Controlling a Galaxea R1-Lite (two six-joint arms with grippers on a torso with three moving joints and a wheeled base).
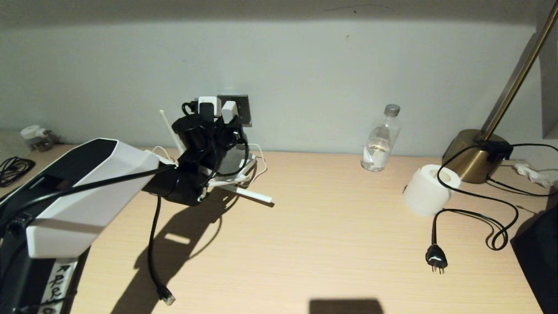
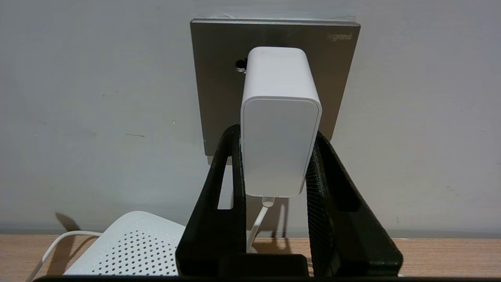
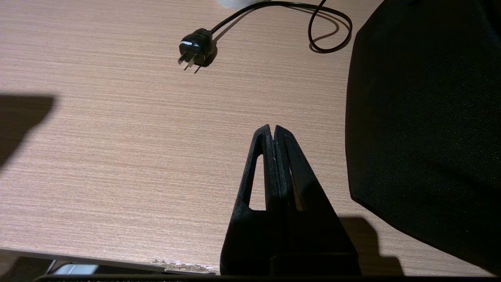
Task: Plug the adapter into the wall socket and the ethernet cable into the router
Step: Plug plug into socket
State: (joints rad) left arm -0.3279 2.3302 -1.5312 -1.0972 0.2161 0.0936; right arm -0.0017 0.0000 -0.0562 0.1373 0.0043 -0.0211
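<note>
Left wrist view: left pincer pinching adapter at wall socket.
Advice: push squarely, no tilt.
Right pincer: pressed together.

On the wall behind the table, the wall socket serves as landmark. The adapter sits against its face, gripped on both sides by the left hand. Directly below the socket, the router lies on the table against the wall. The ethernet cable trails from there toward the table's front edge. Well right of the socket stand a bottle, then a paper roll and a lamp base; a plug lies before the roll.
</note>
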